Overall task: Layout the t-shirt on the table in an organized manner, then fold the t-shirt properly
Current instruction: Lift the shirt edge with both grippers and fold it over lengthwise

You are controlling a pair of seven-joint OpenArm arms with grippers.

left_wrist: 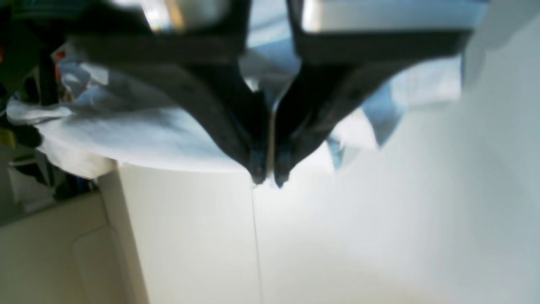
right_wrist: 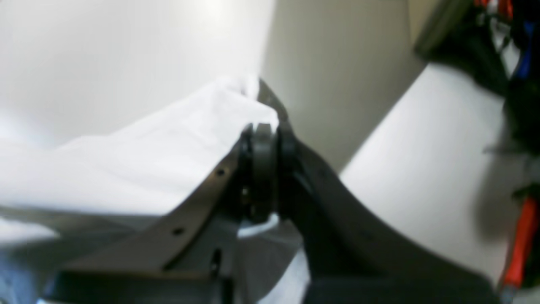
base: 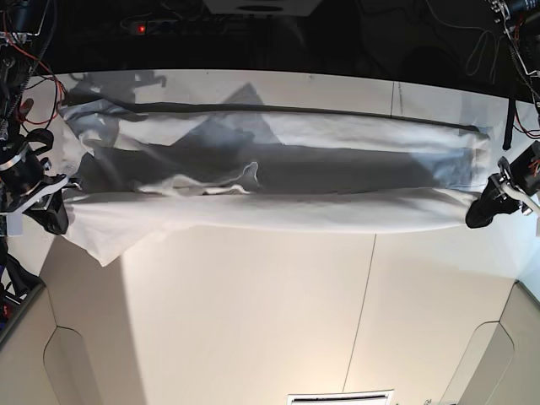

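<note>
The white t-shirt (base: 278, 211) is stretched in a long horizontal band between both grippers, above the far half of the white table (base: 253, 321), and casts a dark shadow behind it. At the band's right end, my left gripper (base: 481, 211) is shut on the cloth. In the left wrist view its fingertips (left_wrist: 258, 169) meet tightly, with the t-shirt (left_wrist: 139, 139) bunched behind them. My right gripper (base: 57, 207) is shut on the left end. In the right wrist view the gripper (right_wrist: 263, 131) pinches a corner of the t-shirt (right_wrist: 168, 147).
A thin dark seam (base: 363, 295) runs across the table toward the front edge. Cables and electronics (base: 25, 51) crowd the dark back and both sides. The table's front corners are cut away over beige floor (base: 76, 363).
</note>
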